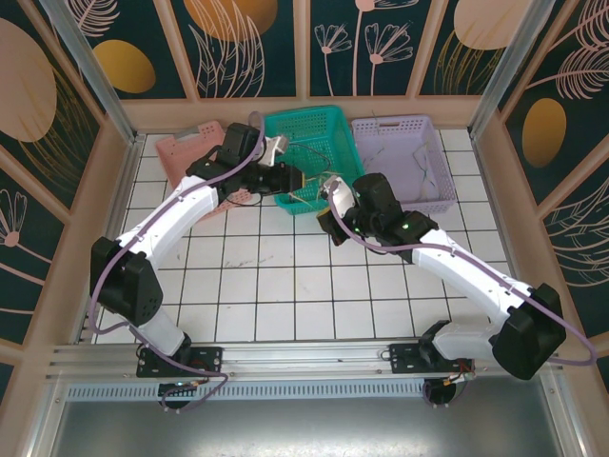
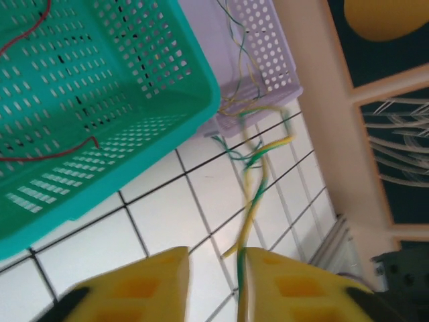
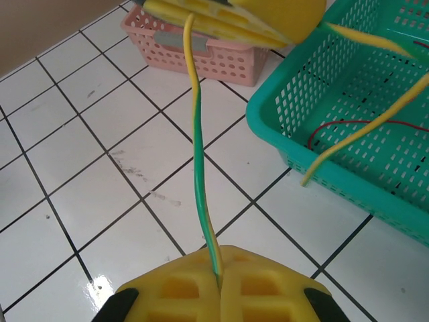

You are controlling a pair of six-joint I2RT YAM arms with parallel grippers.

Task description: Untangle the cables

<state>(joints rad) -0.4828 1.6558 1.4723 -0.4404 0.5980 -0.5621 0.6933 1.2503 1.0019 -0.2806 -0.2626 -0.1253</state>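
One yellow-green cable (image 3: 198, 154) ran between the two grippers above the white tiles (image 3: 100, 168), just near of the teal basket (image 3: 335, 174). The right gripper (image 3: 220, 285) had its fingers (image 3: 174, 295) pressed together on the cable. The left gripper (image 2: 216, 260) had fingers (image 2: 288, 282) narrowly apart, with the cable against one; whether they pinched it could not be told. One red cable (image 3: 348, 123) lay in the teal basket. Loose yellow and green strands (image 2: 258, 154) trailed by the lilac basket (image 2: 271, 54). Three baskets stood along the far side, the pink basket (image 3: 201, 54) leftmost.
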